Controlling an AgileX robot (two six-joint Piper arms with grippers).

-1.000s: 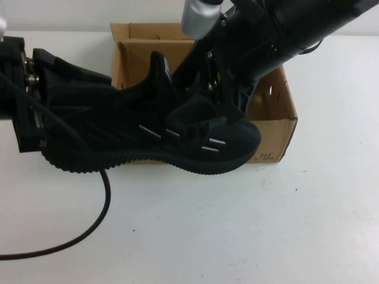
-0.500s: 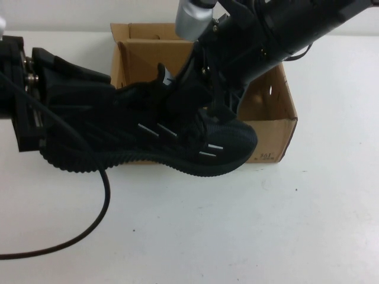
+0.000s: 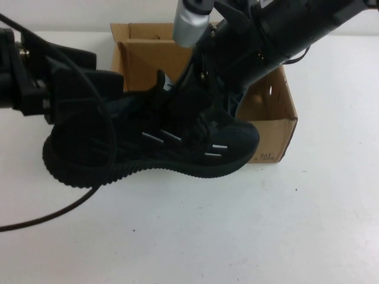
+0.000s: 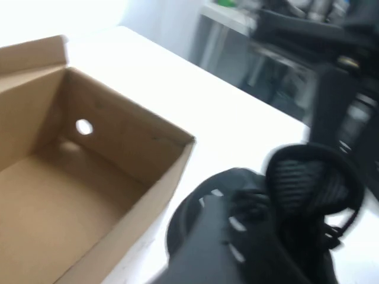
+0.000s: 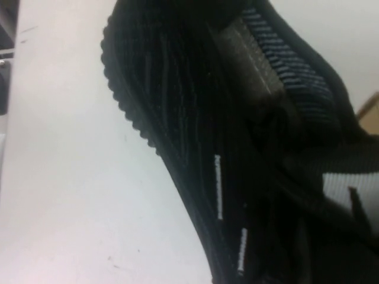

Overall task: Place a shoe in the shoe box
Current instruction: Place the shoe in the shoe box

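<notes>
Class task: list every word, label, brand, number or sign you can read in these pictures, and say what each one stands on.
No text can be read.
Shoe box: small dark print at its front corner, too blurred to read.
Shoe: only short white dashes, not letters.

no legible text in any view. brown corrugated cardboard shoe box (image 3: 278, 121): small dark print at its front corner nearest the robot's right, just beside the toe of the shoe; characters too small to read. black knit lace-up shoe (image 3: 154, 148): short white dash marks on its side, plain strokes, not letters or digits; the same dashes show in the right wrist view (image 5: 218, 186). white patch on the tongue, no readable brand. no numbers, labels or signs elsewhere.
</notes>
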